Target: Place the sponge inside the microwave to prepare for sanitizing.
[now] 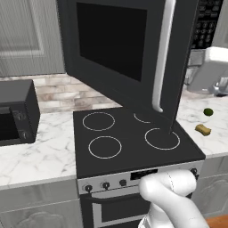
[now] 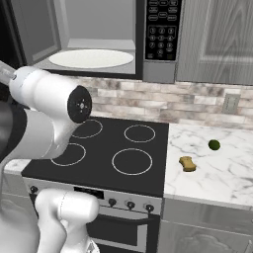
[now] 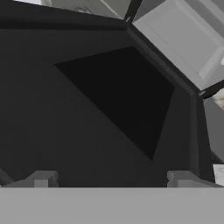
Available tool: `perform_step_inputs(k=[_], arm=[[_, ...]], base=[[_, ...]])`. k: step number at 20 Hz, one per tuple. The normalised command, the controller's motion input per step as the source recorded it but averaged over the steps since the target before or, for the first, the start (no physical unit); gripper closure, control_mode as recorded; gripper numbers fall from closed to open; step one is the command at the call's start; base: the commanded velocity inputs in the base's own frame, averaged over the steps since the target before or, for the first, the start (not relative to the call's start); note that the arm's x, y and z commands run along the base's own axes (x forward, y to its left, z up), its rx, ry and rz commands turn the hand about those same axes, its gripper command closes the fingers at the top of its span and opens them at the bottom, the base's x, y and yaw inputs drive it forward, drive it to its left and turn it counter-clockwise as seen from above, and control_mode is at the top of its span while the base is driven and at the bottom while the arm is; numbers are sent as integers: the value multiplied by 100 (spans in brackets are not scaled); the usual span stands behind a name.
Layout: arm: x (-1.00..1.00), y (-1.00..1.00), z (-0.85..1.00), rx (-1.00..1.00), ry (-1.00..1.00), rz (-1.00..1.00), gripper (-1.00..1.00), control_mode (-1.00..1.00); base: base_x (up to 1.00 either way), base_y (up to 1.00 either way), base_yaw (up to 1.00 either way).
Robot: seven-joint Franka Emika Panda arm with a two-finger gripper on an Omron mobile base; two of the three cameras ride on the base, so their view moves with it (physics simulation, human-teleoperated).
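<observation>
Gripper [image 3: 112,179] sits up against the inner face of the swung-out microwave door [image 1: 116,49], fingers spread, empty. Sponge [image 2: 187,163] lies on the counter [image 2: 222,168] right of the stove [image 2: 106,153], long axis running away from the base, near a green ball [image 2: 214,145]; so next reach looks down and right, then up to the turntable [image 2: 91,58]

Flat, even rendered light fills both base views, with no visible lamp and no glare; the white marble table [image 2: 222,163] reads bright, while the small yellow-tan sponge block [image 2: 187,163] casts only a faint soft shadow. The hand view is dim and slightly soft, its dark grey microwave door with black window [image 3: 118,96] nearly featureless. Edges elsewhere stay crisp, without noticeable lens distortion.
</observation>
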Motion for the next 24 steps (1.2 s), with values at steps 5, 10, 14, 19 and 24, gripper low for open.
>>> perform_step_inputs(k=[5, 10, 14, 19, 24], arm=[[-13, 38, -2, -5, 0, 0, -100, -100], [-9, 36, -4, -4, 0, 0, -100, -100], [-4, 39, -4, -2, 0, 0, -100, -100], [-5, 46, -8, -2, -3, 0, -100, -100], [0, 52, -11, 0, -2, -4, -100, -100]], base=[[0, 0, 0], [0, 0, 0], [0, 0, 0], [0, 0, 0], [0, 0, 0]])
